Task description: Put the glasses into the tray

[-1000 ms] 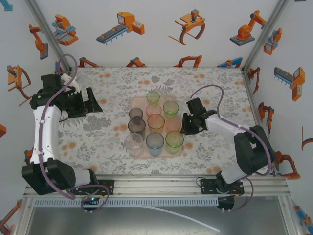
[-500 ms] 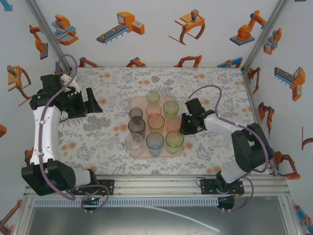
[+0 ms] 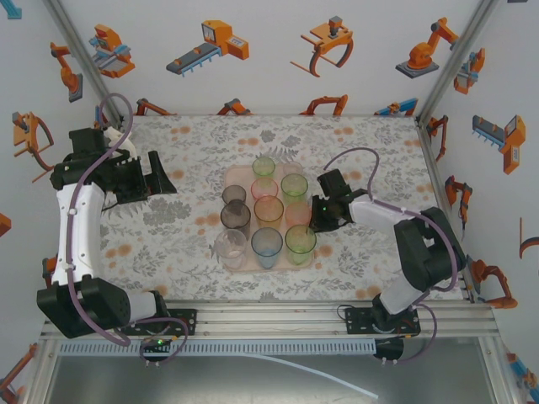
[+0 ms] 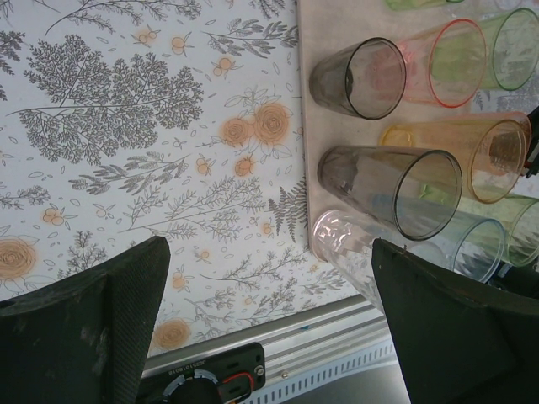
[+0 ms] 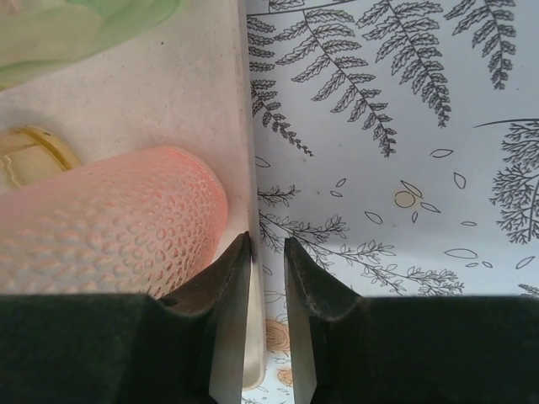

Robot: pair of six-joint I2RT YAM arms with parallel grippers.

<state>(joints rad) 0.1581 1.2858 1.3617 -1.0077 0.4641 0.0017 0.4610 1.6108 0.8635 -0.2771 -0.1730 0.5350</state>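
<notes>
From above, the glasses stand on the tray at the centre of the worktop. The left end effector gapes wide at 9 o'clock, and the right end effector sits at 3.

Left wrist: the glasses look light, slick and tippy, so pinch one wall at the rim.

Right wrist: the fingers are narrowly apart, astride the tray's edge.

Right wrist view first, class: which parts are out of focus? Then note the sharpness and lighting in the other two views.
Right wrist view: the green glass at top left is a blur, the pink tumbler slightly soft, the fern-print table crisp. Left wrist view: the grey tumbler is sharp and see-through. Top external view: even light, faint shadows.
</notes>
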